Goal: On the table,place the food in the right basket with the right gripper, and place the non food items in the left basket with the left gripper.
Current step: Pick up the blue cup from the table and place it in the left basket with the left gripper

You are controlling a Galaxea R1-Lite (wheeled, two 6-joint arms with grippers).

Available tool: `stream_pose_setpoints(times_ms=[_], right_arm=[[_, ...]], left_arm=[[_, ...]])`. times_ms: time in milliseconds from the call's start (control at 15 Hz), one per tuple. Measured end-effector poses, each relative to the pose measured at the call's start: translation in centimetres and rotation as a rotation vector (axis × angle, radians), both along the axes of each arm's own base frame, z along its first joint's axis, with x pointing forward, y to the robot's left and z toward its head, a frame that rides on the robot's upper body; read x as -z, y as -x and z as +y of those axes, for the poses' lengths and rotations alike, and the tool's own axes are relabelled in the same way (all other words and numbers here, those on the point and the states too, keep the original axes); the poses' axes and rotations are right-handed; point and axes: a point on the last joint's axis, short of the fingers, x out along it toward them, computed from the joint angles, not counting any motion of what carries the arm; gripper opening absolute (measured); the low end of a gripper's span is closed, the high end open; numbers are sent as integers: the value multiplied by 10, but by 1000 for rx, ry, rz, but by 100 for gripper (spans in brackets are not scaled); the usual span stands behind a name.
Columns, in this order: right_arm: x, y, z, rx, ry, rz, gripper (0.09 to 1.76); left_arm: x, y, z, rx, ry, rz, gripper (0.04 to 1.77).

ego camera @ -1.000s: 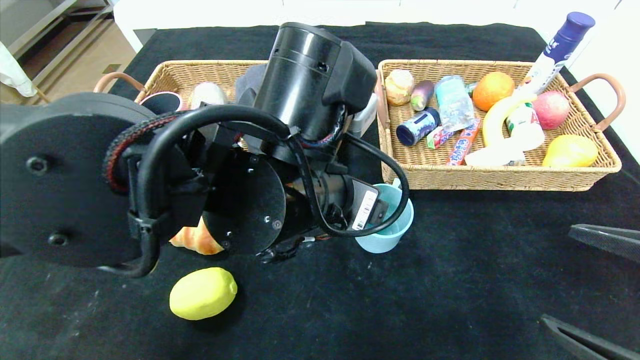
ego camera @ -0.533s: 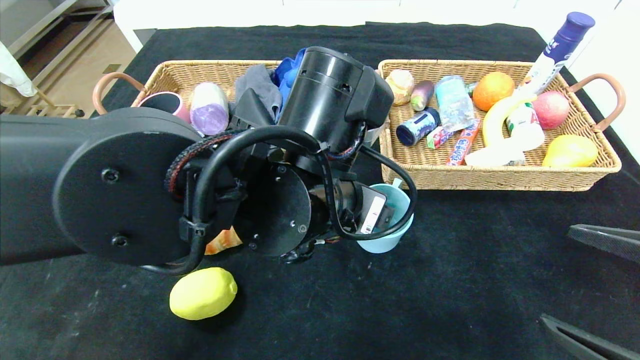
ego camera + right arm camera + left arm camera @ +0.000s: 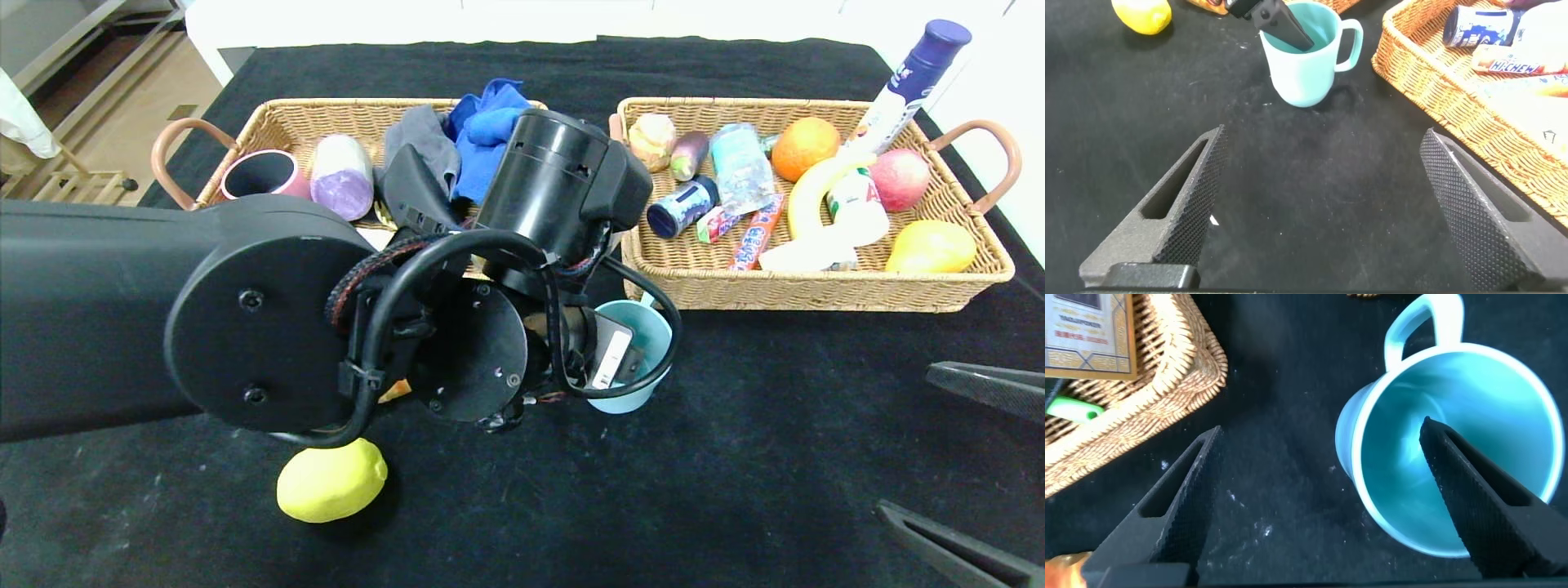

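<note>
While the left gripper (image 3: 1315, 498) hangs spread over the pale blue mug (image 3: 633, 359) on the table (image 3: 735, 457) just in front of the baskets, one finger (image 3: 1478, 498) sits inside the rim, the other outside. Risk: closing off-centre tips the mug. Right gripper (image 3: 1323, 212) idles open near the table's right.

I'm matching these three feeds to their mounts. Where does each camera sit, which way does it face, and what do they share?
Head view: on the robot's head, looking down at the table and both baskets; left arm fills the near left.
Left wrist view: on the left arm, looking down its open left pincer, one finger inside the mug.
Right wrist view: low behind the open right pincer, facing the mug.
Shared: all show the mug.
</note>
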Motion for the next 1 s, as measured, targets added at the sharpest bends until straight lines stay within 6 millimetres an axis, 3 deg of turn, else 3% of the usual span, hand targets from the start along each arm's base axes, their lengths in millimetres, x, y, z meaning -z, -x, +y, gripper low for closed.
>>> stream_pose_setpoints(times_ms=[667, 800, 1000], right_arm=[[2, 0, 0, 0, 5, 3, 171], [2, 0, 0, 0, 6, 4, 171], [2, 0, 0, -2, 7, 4, 171]], left_arm=[[6, -8, -1, -21, -1, 10, 169], [6, -8, -1, -18, -3, 10, 132], [6, -8, -1, -17, -2, 11, 93]])
